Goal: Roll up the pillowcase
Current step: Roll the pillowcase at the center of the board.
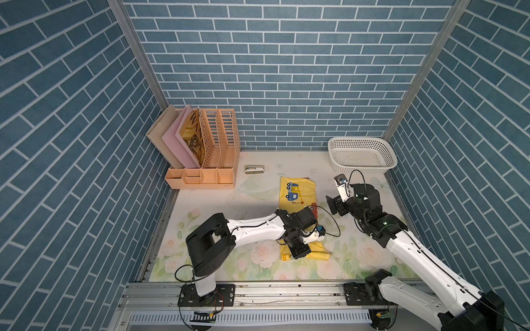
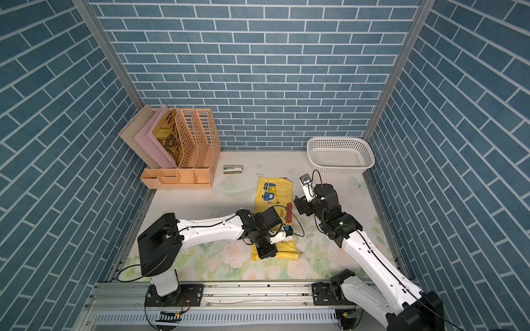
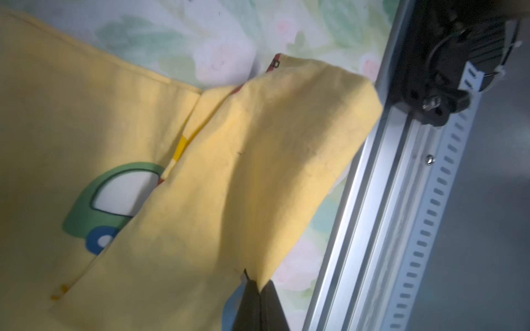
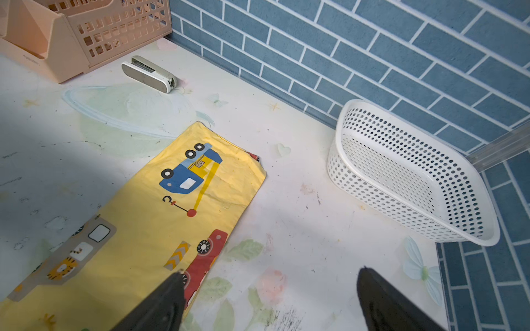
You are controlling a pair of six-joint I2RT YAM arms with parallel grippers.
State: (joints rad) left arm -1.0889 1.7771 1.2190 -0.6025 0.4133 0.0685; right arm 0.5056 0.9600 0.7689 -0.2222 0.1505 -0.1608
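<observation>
- While the left gripper (image 3: pixel 259 288) is clenched on the pillowcase (image 1: pixel 296 195), it pinches the edge of a flap folded back over the cloth's near end. The wrist view shows the jaws fully together with yellow fabric caught at the tips.
- pillowcase is a narrow yellow strip at the centre of both top views, long axis running up-down in frame, lying on the floral table cover (image 1: pixel 229 206). Blue crane truck print is at its upper end, with a red vehicle on its right edge about mid-length.
- its lower end is doubled over and bunched under the left wrist, lower centre of frame.
- right gripper (image 4: pixel 271 272) has its jaws spread wide and grasps nothing. It sits just right of the strip's middle in the top views. One finger overlaps the cloth edge in the wrist view; can't tell if they touch.
- white basket (image 1: pixel 335 160) is upper right on the table, well apart from the cloth.
- stapler (image 1: pixel 254 169) and peach file rack (image 1: pixel 226 143) are at the table's upper left.
</observation>
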